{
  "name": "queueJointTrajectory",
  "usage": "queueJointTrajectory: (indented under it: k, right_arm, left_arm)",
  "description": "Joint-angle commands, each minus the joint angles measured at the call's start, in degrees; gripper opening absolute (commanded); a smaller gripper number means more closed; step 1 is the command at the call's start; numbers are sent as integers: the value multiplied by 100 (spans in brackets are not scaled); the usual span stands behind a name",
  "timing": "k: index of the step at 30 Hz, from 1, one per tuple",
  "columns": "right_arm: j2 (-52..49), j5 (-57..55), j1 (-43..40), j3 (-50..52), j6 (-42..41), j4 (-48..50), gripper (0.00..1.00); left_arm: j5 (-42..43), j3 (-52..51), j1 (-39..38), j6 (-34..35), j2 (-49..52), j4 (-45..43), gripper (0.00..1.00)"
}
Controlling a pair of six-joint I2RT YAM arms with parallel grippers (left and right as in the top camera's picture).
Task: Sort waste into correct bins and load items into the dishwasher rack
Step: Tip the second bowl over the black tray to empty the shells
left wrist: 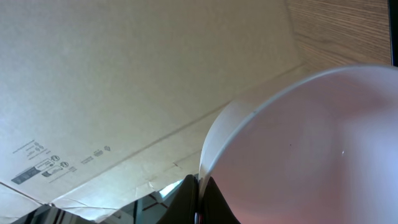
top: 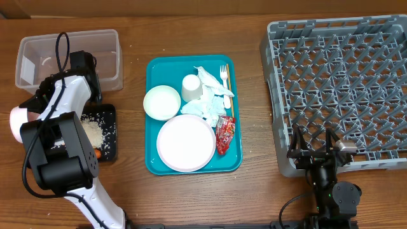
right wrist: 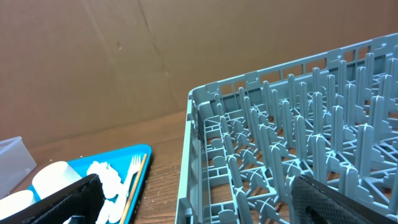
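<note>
**Only Small Print on Cardboard, None of It Legible**

In the left wrist view, the cardboard panel [left wrist: 124, 93] carries a slanted block of printed lines [left wrist: 28, 171] at about 8 o'clock. Beside it runs a short row of small round and diamond handling symbols [left wrist: 74, 158]. All of it is too small to read. In the overhead view, the red snack wrapper [top: 225, 133] shows pale markings that cannot be read either.

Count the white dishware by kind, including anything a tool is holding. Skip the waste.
plate: 1
bowls: 2, the tray bowl and the held bowl clamped in the left tool
cup: 1
fork: 1
total: 5
</note>
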State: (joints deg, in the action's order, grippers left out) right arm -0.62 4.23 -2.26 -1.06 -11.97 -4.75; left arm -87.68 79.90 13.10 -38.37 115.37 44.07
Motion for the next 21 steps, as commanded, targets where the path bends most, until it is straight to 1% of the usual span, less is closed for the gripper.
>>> queueJointTrajectory:
  k: [1, 2, 4, 6, 8, 11, 14, 19, 20, 21]
  right_arm:
    - [46, -35, -37, 59, -7, 26, 100]
    - [46, -35, -37, 59, -7, 26, 100]
    - [46, -35, -37, 59, -7, 26, 100]
    - [46, -35, -37, 59, -7, 26, 100]
    - [46, -35, -37, 59, -7, 24, 100]
    - [46, -33, -37, 59, -7, 26, 100]
    - [46, -35, -37, 59, -7, 26, 100]
    - [46, -35, -37, 59, -7, 26, 100]
    - [46, -35, -37, 59, -7, 26, 100]
    - [46, -35, -37, 59, -7, 26, 100]
  left_arm:
    - [13, -7, -22, -192, 35, -149, 4]
    - [70, -7, -15, -179, 35, -262, 4]
    - [90, -7, 0, 92, 35, -595, 4]
    - [208, -4, 0, 138, 33, -684, 4]
    - [304, -4, 2, 262, 33, -686, 4]
    - [474, -4, 20, 715, 31, -654, 4]
    - [785, -4, 74, 955, -42, -433, 4]
    - [1799, -2, 354, 1379, -522, 85, 4]
    - [2116, -2, 444, 1473, -649, 223, 4]
    - [2732, -2, 612, 1563, -848, 409, 4]
